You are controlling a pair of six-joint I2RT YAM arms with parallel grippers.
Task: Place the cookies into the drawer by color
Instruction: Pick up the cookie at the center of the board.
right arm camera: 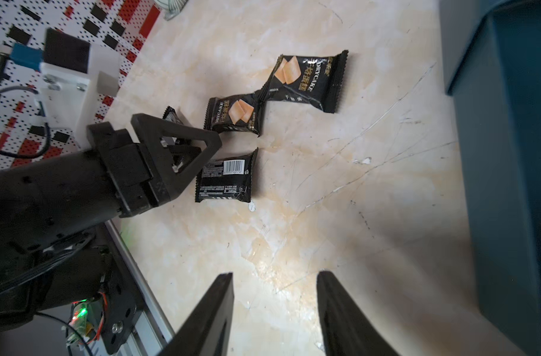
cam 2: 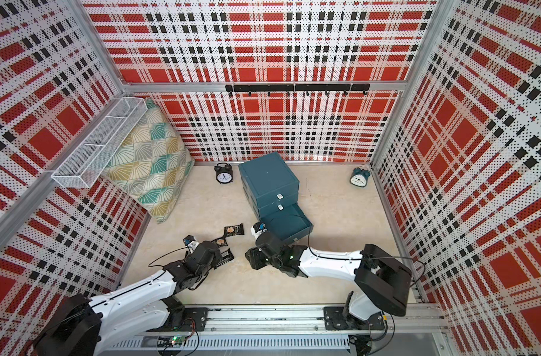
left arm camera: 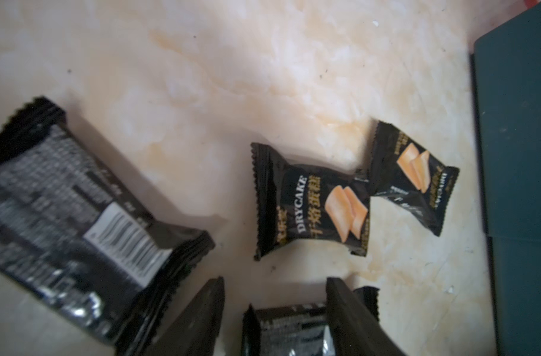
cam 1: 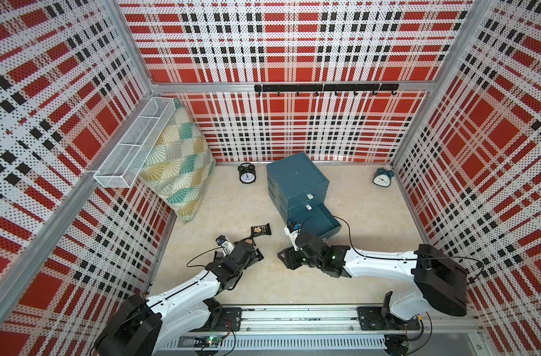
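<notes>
Several black cookies packets lie on the marble table left of the drawer: two face up (left arm camera: pixel 309 203) (left arm camera: pixel 414 175) and one barcode side up (left arm camera: pixel 69 215). My left gripper (left arm camera: pixel 275 280) is open and straddles another black packet (left arm camera: pixel 287 329); one finger overlaps it and a gap shows at the other finger. The same cluster (cam 1: pixel 261 230) appears in both top views. My right gripper (right arm camera: pixel 275 273) is open over bare table, holding nothing, beside the teal drawer cabinet (cam 1: pixel 297 182). The cabinet's bottom drawer (cam 1: pixel 318 222) is pulled out. No other wrapper colour is in view.
A patterned pillow (cam 1: pixel 178 160) leans under a white wire basket (cam 1: pixel 133 138) at the back left. A black alarm clock (cam 1: pixel 247 174) and a teal one (cam 1: pixel 382 177) stand by the back wall. Both arms' bases sit on the front rail (cam 1: pixel 294 320).
</notes>
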